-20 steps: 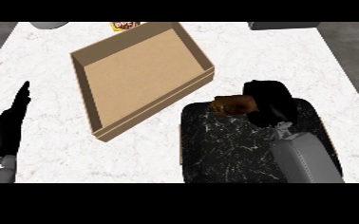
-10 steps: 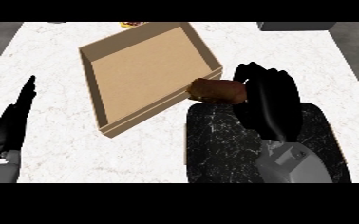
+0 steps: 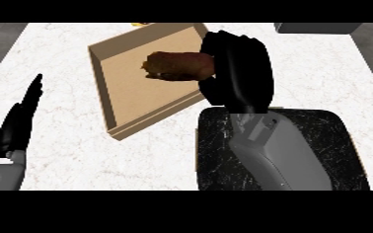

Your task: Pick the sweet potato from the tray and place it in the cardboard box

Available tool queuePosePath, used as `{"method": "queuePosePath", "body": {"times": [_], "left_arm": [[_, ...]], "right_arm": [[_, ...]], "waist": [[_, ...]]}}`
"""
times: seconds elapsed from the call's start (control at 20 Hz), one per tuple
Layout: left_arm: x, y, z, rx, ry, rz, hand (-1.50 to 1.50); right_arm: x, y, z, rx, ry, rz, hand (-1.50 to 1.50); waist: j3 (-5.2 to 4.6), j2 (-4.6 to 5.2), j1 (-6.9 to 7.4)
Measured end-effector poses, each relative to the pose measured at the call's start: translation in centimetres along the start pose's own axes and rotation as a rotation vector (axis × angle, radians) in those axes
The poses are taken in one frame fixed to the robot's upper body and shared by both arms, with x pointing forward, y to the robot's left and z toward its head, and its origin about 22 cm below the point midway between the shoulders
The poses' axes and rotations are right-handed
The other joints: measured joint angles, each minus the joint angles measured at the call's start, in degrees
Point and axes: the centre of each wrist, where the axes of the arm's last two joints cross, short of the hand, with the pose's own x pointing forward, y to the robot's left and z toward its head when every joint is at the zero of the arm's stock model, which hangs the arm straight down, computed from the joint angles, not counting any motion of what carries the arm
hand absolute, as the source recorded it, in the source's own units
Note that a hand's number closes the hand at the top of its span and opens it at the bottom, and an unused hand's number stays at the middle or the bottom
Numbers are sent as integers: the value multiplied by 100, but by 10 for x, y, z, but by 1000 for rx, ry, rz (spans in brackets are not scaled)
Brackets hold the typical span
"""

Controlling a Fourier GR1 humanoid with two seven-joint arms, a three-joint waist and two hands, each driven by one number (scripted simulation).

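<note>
Brown sweet potato, likely stiff and fairly heavy, juts leftward from the right hand, whose fingers curl around one end, above the cardboard box; left hand rests open.

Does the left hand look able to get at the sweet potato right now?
Probably not: the left hand rests open at the counter's edge, while the right hand already holds the sweet potato over the cardboard box.

Your right hand has carried the sweet potato up and left — off the dark tray at lower right and now over the cardboard box — fingers curled round it.
</note>
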Motion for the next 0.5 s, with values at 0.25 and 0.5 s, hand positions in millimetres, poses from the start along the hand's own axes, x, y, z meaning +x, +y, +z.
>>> {"method": "queuePosePath", "body": {"times": [0.25,0.5], "left_arm": [[-3,0,0,-12,0,-2,0],[5,-11,-1,-29,-15,-1,0]], "right_arm": [[25,2,-40,-15,29,-100,150],[42,11,-76,5,82,-187,150]], "waist": [[-1,15,62],[-2,39,149]]}}
